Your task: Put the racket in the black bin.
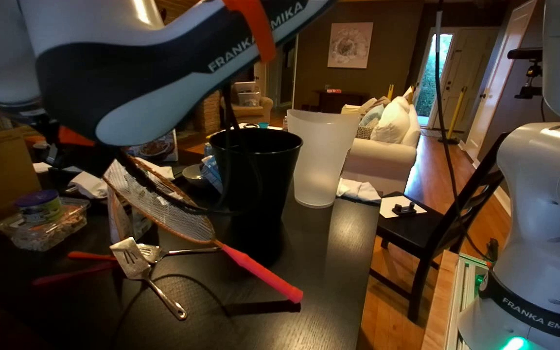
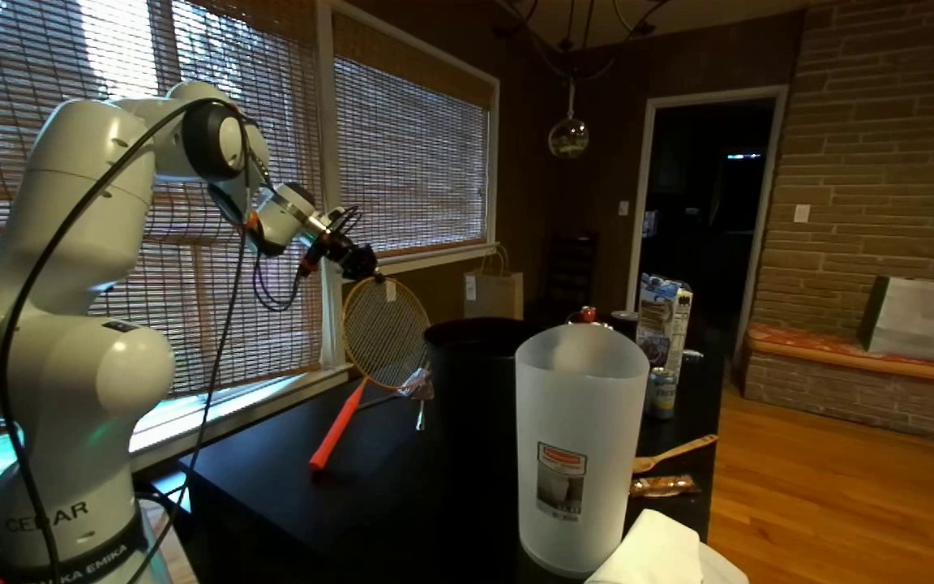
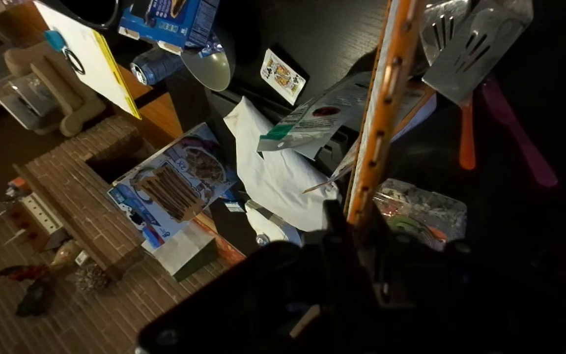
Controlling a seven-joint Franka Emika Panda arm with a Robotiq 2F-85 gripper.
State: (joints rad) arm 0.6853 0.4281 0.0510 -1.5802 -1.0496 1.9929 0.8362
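Note:
The racket has an orange frame, a pale string bed and a red handle, and shows in both exterior views. My gripper is shut on the rim at the top of its head. In the wrist view the jaws close round the orange rim, seen edge-on. The racket hangs tilted, handle downward. The handle's end is close to the table; I cannot tell whether it touches. The black bin stands upright beside the racket, also in an exterior view. Its inside is hidden.
A translucent white bin stands beside the black bin. Metal spatulas lie under the racket. A plastic tub, a white cloth, a food box and a bowl are around. A cable hangs from the arm before the black bin.

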